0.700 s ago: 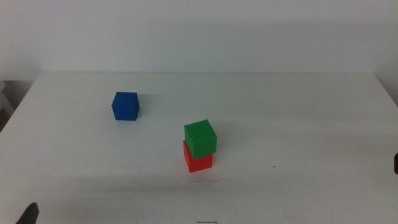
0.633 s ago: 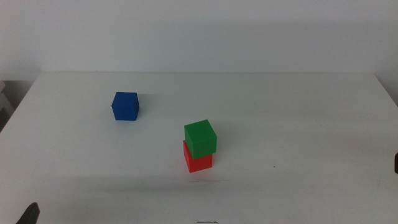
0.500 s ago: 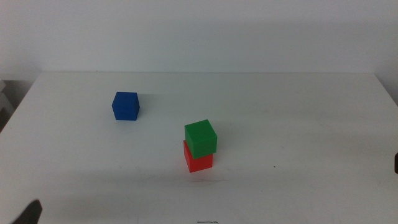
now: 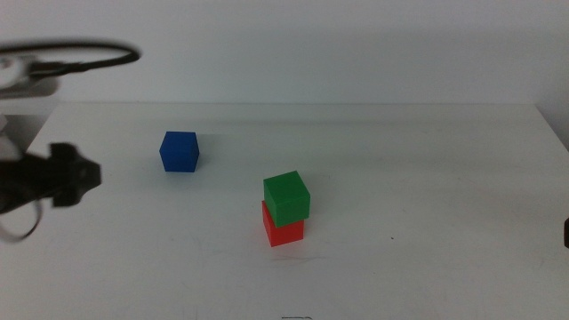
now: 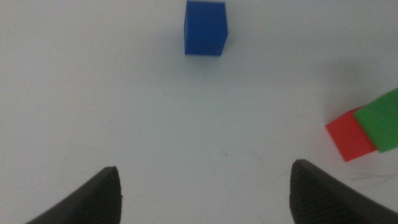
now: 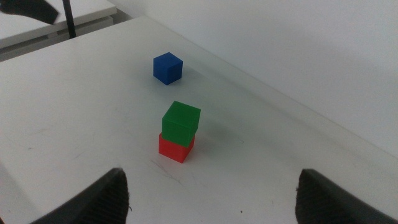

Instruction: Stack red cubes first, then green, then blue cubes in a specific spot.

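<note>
I see my left claw (image 4: 76,174) at the left side of the counter (image 4: 400,160), blurred, jaws spread wide with nothing between them. Blue cube (image 4: 180,151) sits alone on the counter, left and farther back, just right of that claw and apart from it. Green cube (image 4: 287,197) rests on top of the red cube (image 4: 284,231) near the counter's middle, twisted slightly off square. Right claw (image 6: 211,186) waits off the right edge, jaws released and wide, holding nothing, well apart from the stack.
</note>
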Controlling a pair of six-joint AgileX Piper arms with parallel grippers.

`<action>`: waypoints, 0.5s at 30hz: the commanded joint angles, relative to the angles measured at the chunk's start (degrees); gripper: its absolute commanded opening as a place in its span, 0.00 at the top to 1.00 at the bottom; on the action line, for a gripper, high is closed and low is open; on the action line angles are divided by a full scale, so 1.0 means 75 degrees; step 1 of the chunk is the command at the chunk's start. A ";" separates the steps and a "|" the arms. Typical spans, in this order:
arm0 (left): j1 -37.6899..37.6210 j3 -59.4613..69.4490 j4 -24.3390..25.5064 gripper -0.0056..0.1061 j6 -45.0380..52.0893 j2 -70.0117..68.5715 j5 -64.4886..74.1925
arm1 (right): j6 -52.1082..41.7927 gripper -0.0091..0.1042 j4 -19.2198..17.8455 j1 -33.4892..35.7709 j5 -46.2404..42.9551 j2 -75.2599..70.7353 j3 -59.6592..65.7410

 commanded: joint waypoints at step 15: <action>-0.0033 -0.3091 0.0253 0.18 -0.0120 0.4174 -0.0132 | -0.0021 0.09 -0.0158 -0.0035 -0.0569 0.0035 -0.0174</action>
